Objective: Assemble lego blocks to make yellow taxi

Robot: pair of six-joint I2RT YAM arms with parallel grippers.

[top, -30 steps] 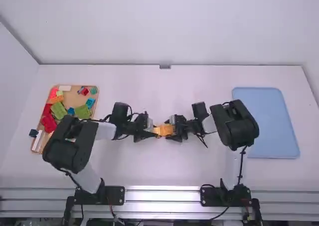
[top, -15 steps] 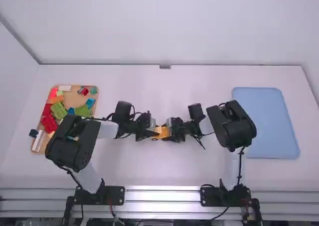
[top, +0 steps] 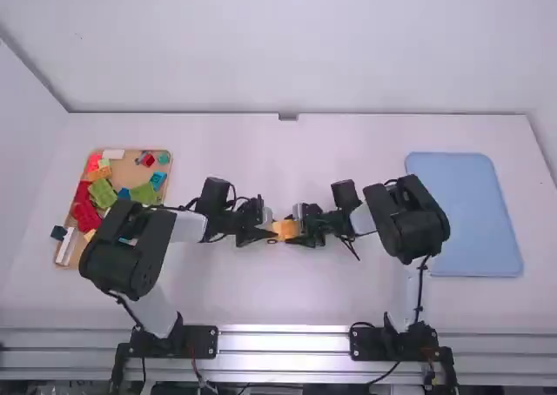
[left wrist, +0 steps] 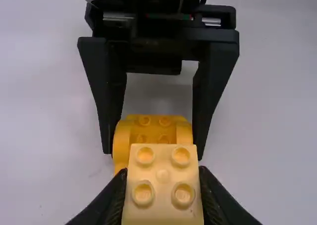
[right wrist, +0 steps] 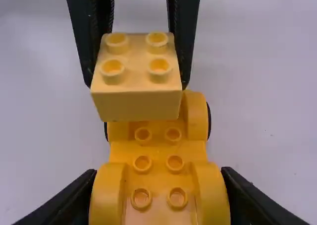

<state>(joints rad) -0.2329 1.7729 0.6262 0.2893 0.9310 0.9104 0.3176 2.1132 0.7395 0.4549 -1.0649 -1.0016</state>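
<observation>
Near the table's middle, my left gripper (top: 261,231) and right gripper (top: 303,230) face each other around the yellow pieces (top: 284,230). In the left wrist view my left gripper (left wrist: 162,188) is shut on a pale yellow block (left wrist: 162,174) with four studs on top. The right wrist view has that block (right wrist: 136,102) above the far end of the yellow car base (right wrist: 158,153); whether they touch, I cannot tell. My right gripper (right wrist: 158,197) is shut on the base's near end, its fingers against the rounded fenders. A dark wheel edge shows beside the far fender.
At the left, a wooden tray (top: 130,164) holds red, green, blue, orange and white blocks, with a dark blue block (top: 58,232) at its left edge. A light blue tray (top: 466,212) lies at the far right.
The right gripper has shifted slightly left, then a touch back right, still with the car base. The left gripper has moved slightly right with its block, and the two grippers stand a little closer together.
</observation>
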